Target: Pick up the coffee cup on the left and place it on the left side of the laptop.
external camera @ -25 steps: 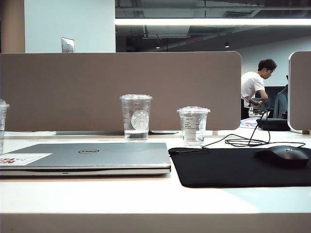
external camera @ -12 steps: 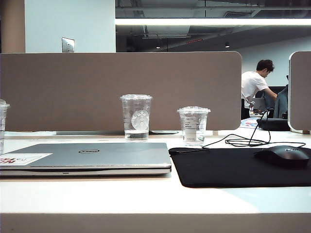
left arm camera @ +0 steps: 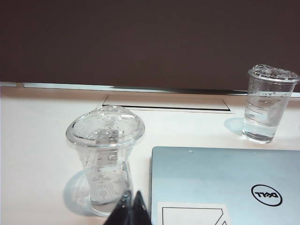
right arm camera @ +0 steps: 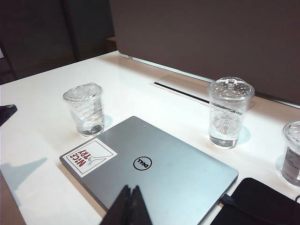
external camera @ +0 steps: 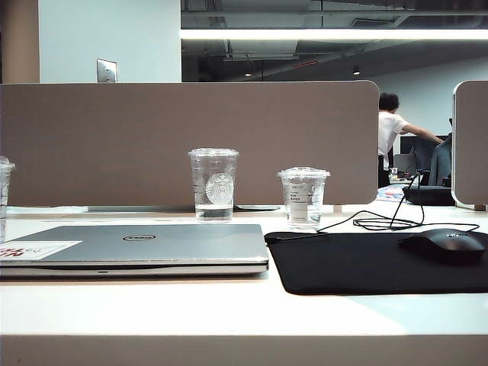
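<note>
Exterior camera sits low at table edge; wrist cameras overlook the laptop (external camera: pixel 137 248).

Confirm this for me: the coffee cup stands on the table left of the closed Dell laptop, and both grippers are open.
Not quite. The coffee cup does stand on the table left of the closed laptop, but both grippers are shut: the left gripper in the left wrist view and the right gripper in the right wrist view show fingers pressed together, holding nothing.

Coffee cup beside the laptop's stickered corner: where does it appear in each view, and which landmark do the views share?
Exterior view: coffee cup cut by the left edge.
Left wrist view: coffee cup just beyond the shut left gripper.
Right wrist view: coffee cup by the sticker, past the shut right gripper.
Shared landmark: laptop sticker.
</note>
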Robot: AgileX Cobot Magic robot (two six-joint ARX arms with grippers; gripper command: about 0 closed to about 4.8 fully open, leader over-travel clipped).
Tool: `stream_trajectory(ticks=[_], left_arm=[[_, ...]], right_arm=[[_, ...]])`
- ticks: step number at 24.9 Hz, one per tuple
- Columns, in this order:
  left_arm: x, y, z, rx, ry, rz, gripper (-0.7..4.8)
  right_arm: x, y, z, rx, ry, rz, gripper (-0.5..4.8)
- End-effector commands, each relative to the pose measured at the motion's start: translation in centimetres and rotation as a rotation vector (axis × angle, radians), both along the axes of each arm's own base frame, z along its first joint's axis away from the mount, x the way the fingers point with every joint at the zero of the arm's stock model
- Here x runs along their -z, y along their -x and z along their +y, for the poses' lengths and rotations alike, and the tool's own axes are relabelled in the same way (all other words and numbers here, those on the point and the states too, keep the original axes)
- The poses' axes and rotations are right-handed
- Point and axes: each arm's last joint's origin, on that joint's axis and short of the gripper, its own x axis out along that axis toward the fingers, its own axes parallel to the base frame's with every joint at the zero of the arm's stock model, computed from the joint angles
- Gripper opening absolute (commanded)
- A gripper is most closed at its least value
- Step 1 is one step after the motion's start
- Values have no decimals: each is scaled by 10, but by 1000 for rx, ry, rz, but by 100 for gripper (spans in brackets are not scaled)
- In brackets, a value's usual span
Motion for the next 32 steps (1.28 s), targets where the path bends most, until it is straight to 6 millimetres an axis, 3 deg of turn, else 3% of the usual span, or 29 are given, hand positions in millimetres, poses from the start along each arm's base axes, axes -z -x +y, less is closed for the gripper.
stream_trajectory(ticks=[1, 23, 26, 32], left_arm=[[-2, 0, 0, -1, -1, -13, -5], [-1, 0, 0, 0, 0, 2, -5], [-1, 0, 0, 0, 0, 2, -5], [-1, 0, 0, 0, 0, 2, -5]], right_arm=[[-4, 0, 0, 1, -14, -23, -4], [-5, 1, -4, 29, -21, -32, -4], [-5, 0, -13, 74, -33, -49, -4], [12, 7, -50, 256, -56, -94, -4]])
